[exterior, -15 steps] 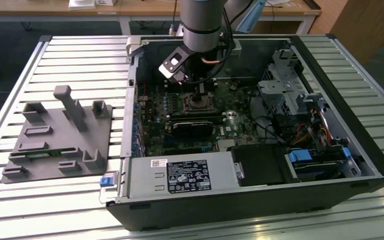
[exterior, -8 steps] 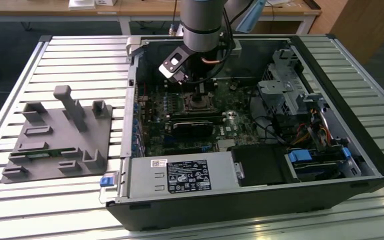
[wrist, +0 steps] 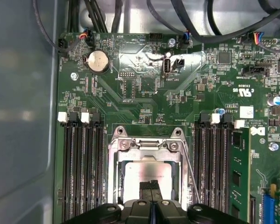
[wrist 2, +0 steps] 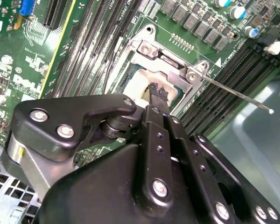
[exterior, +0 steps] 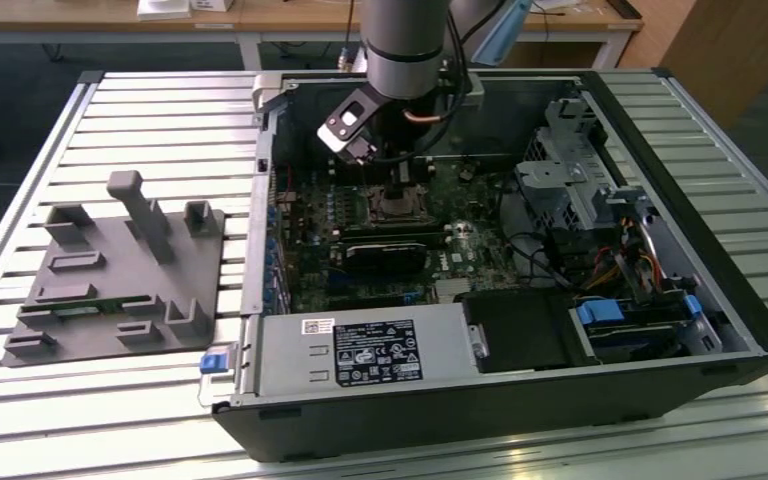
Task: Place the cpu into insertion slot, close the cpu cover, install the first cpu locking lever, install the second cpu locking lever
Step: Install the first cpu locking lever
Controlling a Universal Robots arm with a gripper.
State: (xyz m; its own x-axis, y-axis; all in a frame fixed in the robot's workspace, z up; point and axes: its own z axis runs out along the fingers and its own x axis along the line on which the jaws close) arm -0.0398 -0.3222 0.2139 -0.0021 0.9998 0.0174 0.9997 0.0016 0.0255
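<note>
Wrist hardware on the arm hangs over the insertion slot in the exterior view, so the socket reads as a small dark square deep inside the open computer case, with board parts packed close around it. The case stands on the slatted desk beside a grey fixture.

In the second wrist view the hand has a black body that covers the near half of the socket. Its fingers are pressed together with nothing visible between them, tips at the pale cpu; whether they touch it I cannot tell. A thin locking lever juts out free to one side.

In the first wrist view the cpu lies in the socket, framed by the silvery cpu cover, its near edge cut off by the hand. Memory slots flank it closely on both sides.
</note>
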